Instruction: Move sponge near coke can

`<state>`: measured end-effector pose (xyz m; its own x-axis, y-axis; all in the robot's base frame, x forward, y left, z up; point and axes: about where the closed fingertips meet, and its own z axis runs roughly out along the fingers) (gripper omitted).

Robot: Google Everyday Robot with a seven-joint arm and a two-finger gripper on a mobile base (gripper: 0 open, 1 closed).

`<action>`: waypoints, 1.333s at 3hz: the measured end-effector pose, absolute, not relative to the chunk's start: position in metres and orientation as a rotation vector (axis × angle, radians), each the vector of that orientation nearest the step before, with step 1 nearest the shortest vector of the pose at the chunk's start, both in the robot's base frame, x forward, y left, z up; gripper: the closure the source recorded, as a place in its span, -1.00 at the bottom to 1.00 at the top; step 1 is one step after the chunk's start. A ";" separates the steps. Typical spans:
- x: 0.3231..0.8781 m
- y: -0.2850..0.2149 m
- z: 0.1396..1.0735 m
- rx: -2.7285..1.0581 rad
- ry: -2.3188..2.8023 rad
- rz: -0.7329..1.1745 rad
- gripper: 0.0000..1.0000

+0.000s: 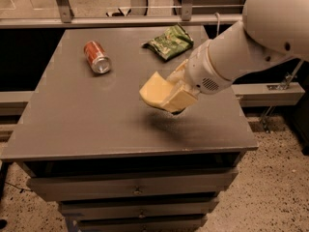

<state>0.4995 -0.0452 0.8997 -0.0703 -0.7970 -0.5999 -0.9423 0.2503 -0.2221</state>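
- My gripper point(175, 90) clenches the sponge point(153, 88), held clear of the counter point(72, 124).
- The coke can point(97, 57) lies left of and beyond the gripper, well apart; I'd carry level, then set down beside it without nudging.

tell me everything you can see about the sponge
The sponge is mostly hidden, with only a dark edge showing beneath the hand's pale yellow fingers. It hangs tilted above the table, right of the middle, with a shadow beneath it, and seems to touch only the hand. The coke can lies apart from it toward the far left, and the green bag lies behind it.
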 end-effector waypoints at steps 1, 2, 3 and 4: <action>0.526 -0.032 0.895 -1.602 1.860 0.295 1.00; 0.564 -0.023 0.890 -1.617 1.822 0.287 1.00; 0.599 -0.016 0.886 -1.624 1.796 0.286 1.00; 0.631 -0.006 0.879 -1.629 1.773 0.301 1.00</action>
